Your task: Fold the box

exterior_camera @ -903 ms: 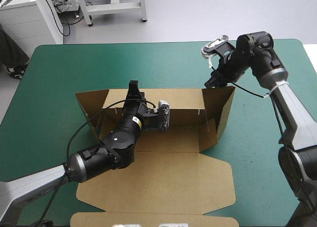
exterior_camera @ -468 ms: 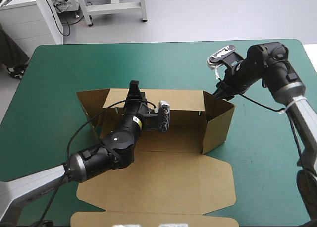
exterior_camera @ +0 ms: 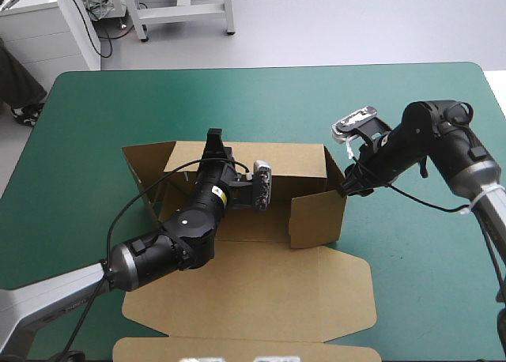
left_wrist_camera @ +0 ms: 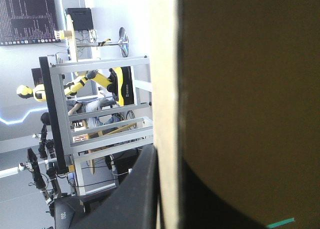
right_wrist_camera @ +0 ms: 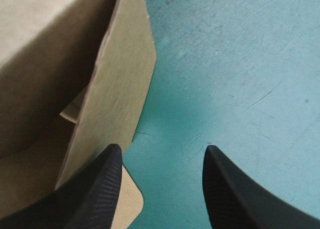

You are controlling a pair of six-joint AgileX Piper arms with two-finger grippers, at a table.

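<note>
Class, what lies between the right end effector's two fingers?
Bare cover, shown in the right wrist view; the box lies beside one finger.

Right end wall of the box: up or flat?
Up: the box's right end wall stands on edge, its end flap turned inward; the open right claw is just outside it.

The box (exterior_camera: 261, 299) wall (held) seems to hide left gripper (exterior_camera: 213, 143) fingertips

Box (exterior_camera: 251, 289): plain brown board, unprinted.
Table cover (exterior_camera: 237, 101): uniform teal-green, faint pale scratches.
Right gripper (right_wrist_camera: 163, 149), fingers (right_wrist_camera: 97, 189): black, fine ribbed pattern.
Left arm (exterior_camera: 186, 228): black, grey toward the base, small yellow label.
</note>
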